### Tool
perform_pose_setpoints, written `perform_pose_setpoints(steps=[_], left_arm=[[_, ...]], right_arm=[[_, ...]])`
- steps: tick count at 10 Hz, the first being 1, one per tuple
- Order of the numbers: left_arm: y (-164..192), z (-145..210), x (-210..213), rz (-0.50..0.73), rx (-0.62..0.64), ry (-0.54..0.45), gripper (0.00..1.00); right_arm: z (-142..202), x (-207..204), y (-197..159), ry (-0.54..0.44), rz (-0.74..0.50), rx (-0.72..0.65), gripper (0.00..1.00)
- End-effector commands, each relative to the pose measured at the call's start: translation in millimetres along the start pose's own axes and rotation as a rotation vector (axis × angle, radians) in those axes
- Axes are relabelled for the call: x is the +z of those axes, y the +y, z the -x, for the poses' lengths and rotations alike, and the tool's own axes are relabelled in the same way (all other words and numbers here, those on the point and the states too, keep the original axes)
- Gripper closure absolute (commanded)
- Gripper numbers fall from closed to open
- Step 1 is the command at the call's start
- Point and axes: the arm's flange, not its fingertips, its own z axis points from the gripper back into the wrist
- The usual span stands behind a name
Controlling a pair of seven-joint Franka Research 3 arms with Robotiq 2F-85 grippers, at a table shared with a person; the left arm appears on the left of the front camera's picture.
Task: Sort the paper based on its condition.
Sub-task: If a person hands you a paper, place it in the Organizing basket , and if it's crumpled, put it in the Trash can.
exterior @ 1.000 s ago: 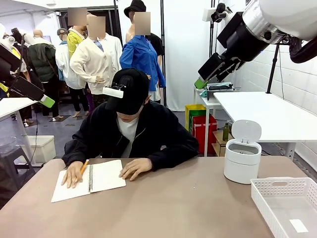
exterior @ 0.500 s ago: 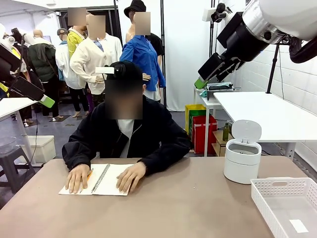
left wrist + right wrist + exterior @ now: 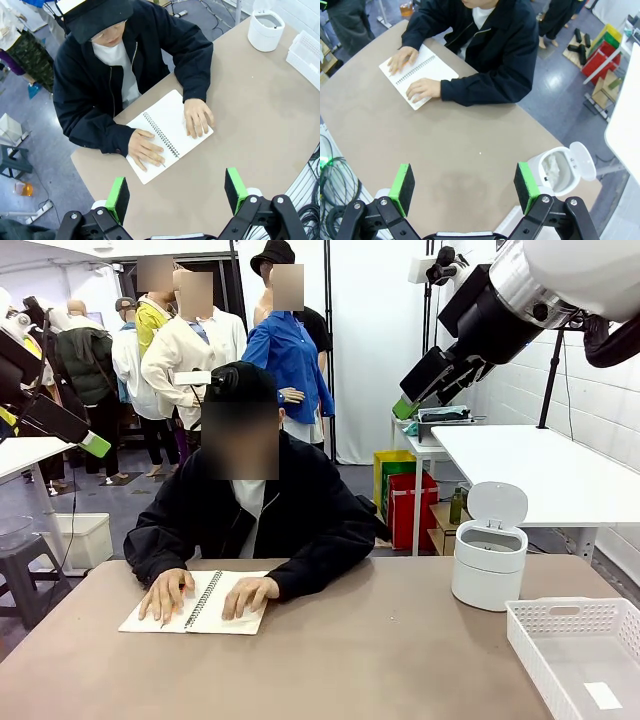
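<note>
High above the brown table (image 3: 470, 135), both arms hover. The left gripper (image 3: 176, 192) and right gripper (image 3: 464, 185) have their jaws spread wide, holding nothing. Crumpled white paper (image 3: 551, 167) lies inside the open round white bin (image 3: 568, 184), just beside the right gripper.

Bright, even light falls from above, so the table (image 3: 380, 660) carries only soft, faint shadows, one of them beside the bin (image 3: 489, 565). The white wall (image 3: 610, 410) is nearly washed out. The front view is sharp. Both wrist views are wide-angle and bend the table's edges. The notebook (image 3: 175, 120) glares white, and a dim, blurred shadow lies ahead of the right gripper (image 3: 464, 180).
</note>
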Motion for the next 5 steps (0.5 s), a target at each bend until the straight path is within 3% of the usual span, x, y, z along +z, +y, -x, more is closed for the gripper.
perform_pose_setpoints(steps=[1, 5], left_arm=[[0.1, 0.0, -0.1, 0.0, 0.0, 0.0, 0.0], [0.1, 0.0, -0.1, 0.0, 0.0, 0.0, 0.0]], right_arm=[[0.3, -0.4, 0.0, 0.001, -0.001, -0.002, 0.0], [0.3, -0.4, 0.0, 0.001, -0.001, -0.002, 0.0]])
